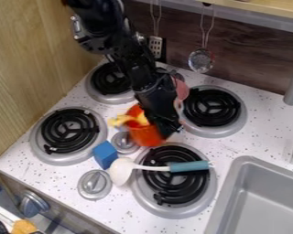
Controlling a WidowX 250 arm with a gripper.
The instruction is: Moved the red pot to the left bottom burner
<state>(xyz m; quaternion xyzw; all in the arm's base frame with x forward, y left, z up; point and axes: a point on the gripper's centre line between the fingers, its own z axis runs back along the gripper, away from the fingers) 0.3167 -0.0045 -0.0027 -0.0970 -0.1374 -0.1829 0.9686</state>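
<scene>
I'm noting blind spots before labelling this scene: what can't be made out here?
All in the camera view:
- Red pot: part of its right side, behind the gripper.
- Yellow thing: its lower part, hidden by the pot's wall.
- Pink thing: its left part, behind the arm; what it is, I cannot tell.
- Burner: a strip of coil, under the spoon.
- Sink: cut off by the right and bottom edges.

The black robot arm (127, 57) comes in from the far edge, left of the middle, and slants down toward the near right. Its thick upper part is farthest away; the narrower wrist (152, 89) follows the same slant. The black gripper (167, 127) hangs at its end, tilted, near the scene's middle.
</scene>
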